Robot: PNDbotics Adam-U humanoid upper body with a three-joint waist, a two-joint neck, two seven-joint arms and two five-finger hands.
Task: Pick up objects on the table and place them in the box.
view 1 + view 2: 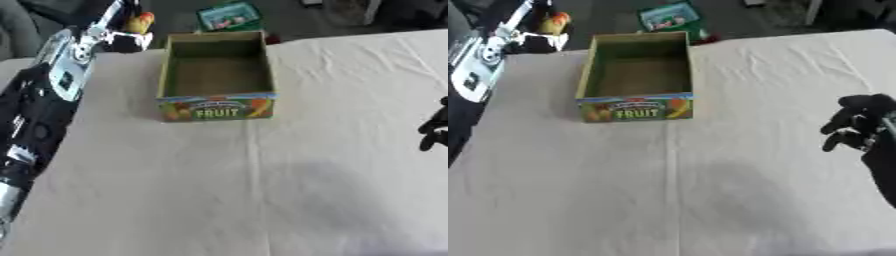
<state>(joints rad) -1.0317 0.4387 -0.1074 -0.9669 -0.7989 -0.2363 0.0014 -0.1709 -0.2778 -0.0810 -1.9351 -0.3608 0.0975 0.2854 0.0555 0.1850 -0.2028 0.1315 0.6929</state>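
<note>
The one word that can be read is "FRUIT", in pale capitals on the near outer wall of the box, which stands near the middle of the far side of the table. A smaller line of print above it is too blurred to read.

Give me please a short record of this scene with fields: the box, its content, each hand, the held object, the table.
box: cardboard box printed FRUIT on the front, open top, standing on the far part of the table
content: nothing visible inside
left hand: the left hand raised past the box's far left corner, fingers curled round a yellow and red object
held object: too unclear to name
right hand: the right hand at the right edge, fingers curled, holding nothing
table: white cloth, wrinkled
</note>
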